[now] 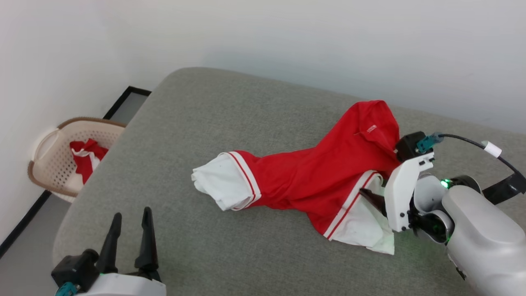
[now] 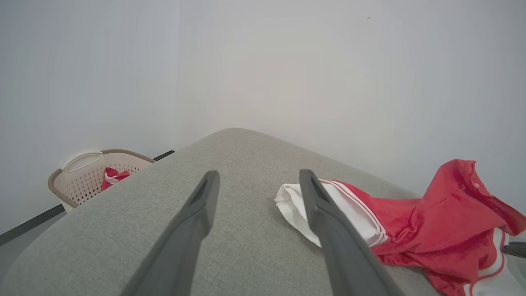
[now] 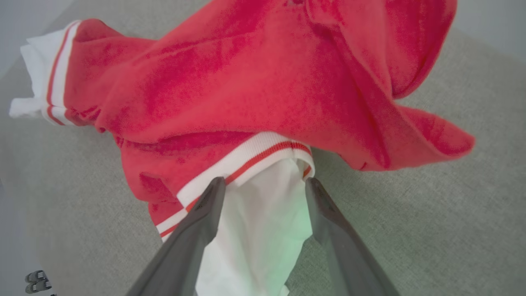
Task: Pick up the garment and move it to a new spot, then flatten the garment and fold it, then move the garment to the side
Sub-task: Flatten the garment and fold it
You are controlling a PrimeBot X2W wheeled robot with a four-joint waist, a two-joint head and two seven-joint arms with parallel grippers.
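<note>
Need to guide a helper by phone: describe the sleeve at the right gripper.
On the grey cushion lies a red shirt with two white sleeves. This sleeve is at the shirt's right end, between the open fingers of the right gripper; the other sleeve points toward the basket.

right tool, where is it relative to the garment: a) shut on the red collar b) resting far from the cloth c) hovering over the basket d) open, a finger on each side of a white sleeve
d: in the right wrist view the right tool stands open, its two dark fingers on either side of the white sleeve of the garment, just below the striped trim.
</note>
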